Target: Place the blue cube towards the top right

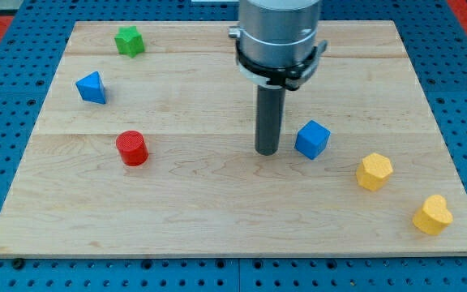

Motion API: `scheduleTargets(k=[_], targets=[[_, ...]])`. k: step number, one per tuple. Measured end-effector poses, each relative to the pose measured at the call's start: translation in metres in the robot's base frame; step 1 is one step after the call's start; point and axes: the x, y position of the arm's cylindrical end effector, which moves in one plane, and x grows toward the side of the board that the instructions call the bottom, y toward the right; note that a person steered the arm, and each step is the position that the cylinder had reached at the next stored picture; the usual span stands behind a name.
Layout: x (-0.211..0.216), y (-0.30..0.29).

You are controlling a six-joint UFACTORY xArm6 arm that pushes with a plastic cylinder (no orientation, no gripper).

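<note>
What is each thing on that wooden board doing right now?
my tip: on the board, just left of the blue cube, narrow gap
blue cube: right of centre, resting flat
blue triangular block: left side
green block: top left
red cylinder: upright, left
yellow hexagon: right
yellow heart: bottom right

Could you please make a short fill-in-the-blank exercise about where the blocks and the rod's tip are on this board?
1. My tip stands just to the view's ____ of the blue cube.
2. The red cylinder lies below the blue ____.
3. The green block sits near the view's top ____.

Missing words: left; triangular block; left
</note>
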Motion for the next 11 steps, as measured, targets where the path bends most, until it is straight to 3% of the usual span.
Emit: scheduleTargets(k=[2, 3, 6, 8, 9, 10, 11], targets=[[0.015, 0.028], [0.001, 0.069], [-0.083, 0.132], [-0.160, 0.143], [-0.178, 0.163], [-0.165, 0.169], [-0.167, 0.216]])
